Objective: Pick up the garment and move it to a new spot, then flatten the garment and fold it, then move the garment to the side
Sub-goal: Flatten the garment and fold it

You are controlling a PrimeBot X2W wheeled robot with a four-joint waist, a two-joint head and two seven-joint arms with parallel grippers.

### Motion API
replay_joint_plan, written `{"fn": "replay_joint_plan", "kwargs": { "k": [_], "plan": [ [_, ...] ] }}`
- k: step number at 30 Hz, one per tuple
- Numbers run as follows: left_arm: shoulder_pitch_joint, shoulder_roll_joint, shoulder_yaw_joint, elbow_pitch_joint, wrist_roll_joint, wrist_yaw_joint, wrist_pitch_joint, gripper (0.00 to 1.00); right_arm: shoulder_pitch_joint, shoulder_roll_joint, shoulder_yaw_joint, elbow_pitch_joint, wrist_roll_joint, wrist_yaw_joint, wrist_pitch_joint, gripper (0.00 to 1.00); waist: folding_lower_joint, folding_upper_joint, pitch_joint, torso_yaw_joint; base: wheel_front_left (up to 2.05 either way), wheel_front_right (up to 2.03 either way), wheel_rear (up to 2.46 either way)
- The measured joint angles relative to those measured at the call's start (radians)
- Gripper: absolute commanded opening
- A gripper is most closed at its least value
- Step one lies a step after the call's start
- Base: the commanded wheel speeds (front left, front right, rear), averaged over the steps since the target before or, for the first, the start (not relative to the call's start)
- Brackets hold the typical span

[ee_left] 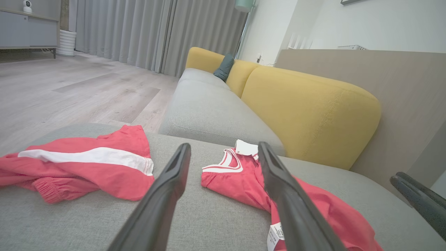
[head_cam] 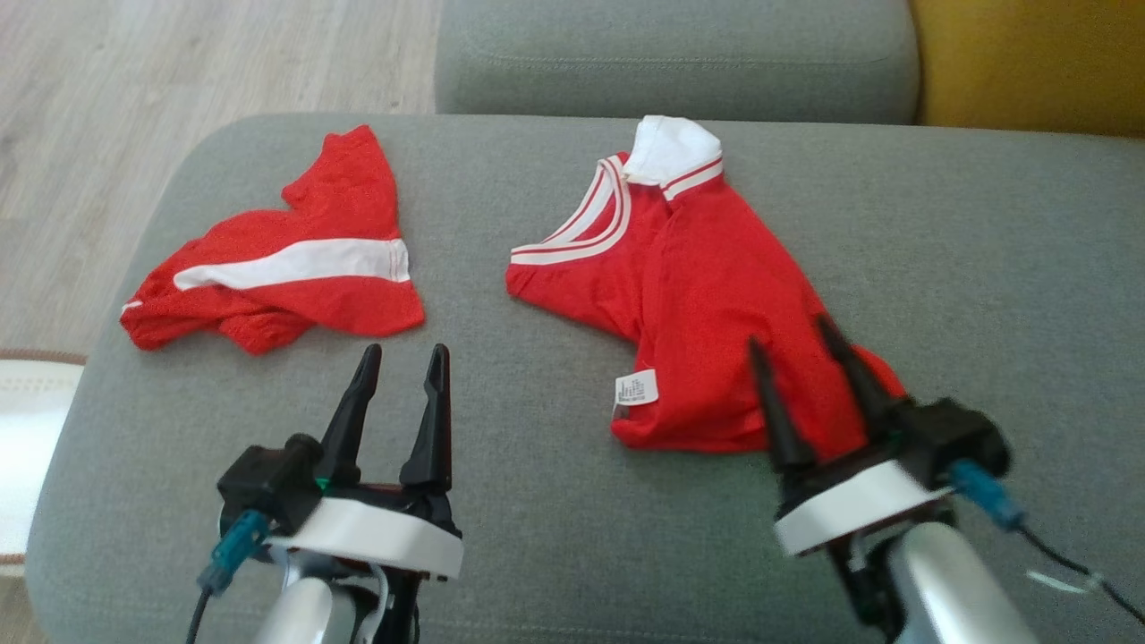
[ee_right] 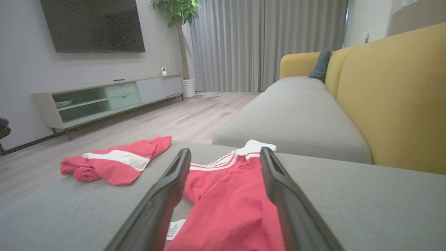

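Note:
Two red garments lie on the grey sofa cushion (head_cam: pixel 555 501). A crumpled red shirt (head_cam: pixel 707 295) with a white collar and white trim lies right of centre, a white label at its near hem. Red shorts (head_cam: pixel 286 268) with a white stripe lie bunched at the left. My right gripper (head_cam: pixel 789 331) hovers open over the shirt's near right corner, nothing between its fingers. In the right wrist view the shirt (ee_right: pixel 230 205) runs between that gripper's (ee_right: pixel 225 150) fingers. My left gripper (head_cam: pixel 404 351) stands open over bare cushion between the garments, just below the shorts (ee_left: pixel 87 167); the shirt (ee_left: pixel 244 181) lies beyond it (ee_left: pixel 223 145).
A second grey seat cushion (head_cam: pixel 671 63) lies beyond, with a yellow backrest (ee_left: pixel 313 115) at the right. Wood floor (head_cam: pixel 134 107) drops off past the cushion's left edge. A TV cabinet (ee_right: pixel 104 97) stands against the far wall. Bare cushion stretches right of the shirt.

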Motion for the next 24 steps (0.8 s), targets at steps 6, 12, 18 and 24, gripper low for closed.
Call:
{"fn": "replay_joint_plan", "kwargs": {
  "k": [6,12,18,24],
  "plan": [
    [-0.002,0.0,-0.007,0.0,-0.001,0.0,0.0,1.0,-0.005,-0.024,0.159,0.017,-0.026,0.0,0.083,1.0,0.0,0.0,0.026,0.03,0.0,0.0,0.0],
    [-0.01,0.0,-0.027,0.003,-0.012,0.009,0.0,1.0,-0.033,-0.052,0.207,0.131,-0.045,0.0,0.126,1.0,0.0,0.0,0.059,0.076,0.0,0.0,0.0],
    [-0.029,0.0,-0.035,0.005,-0.012,0.01,0.0,1.0,-0.096,-0.067,0.254,0.213,-0.097,0.0,0.131,1.0,0.0,0.0,0.085,0.115,0.0,0.0,0.0],
    [-0.041,0.0,-0.039,0.006,-0.023,0.014,0.0,1.0,-0.135,-0.081,0.257,0.312,-0.179,0.0,0.13,1.0,0.0,0.0,0.114,0.154,0.0,0.0,0.0]
  ]
}}
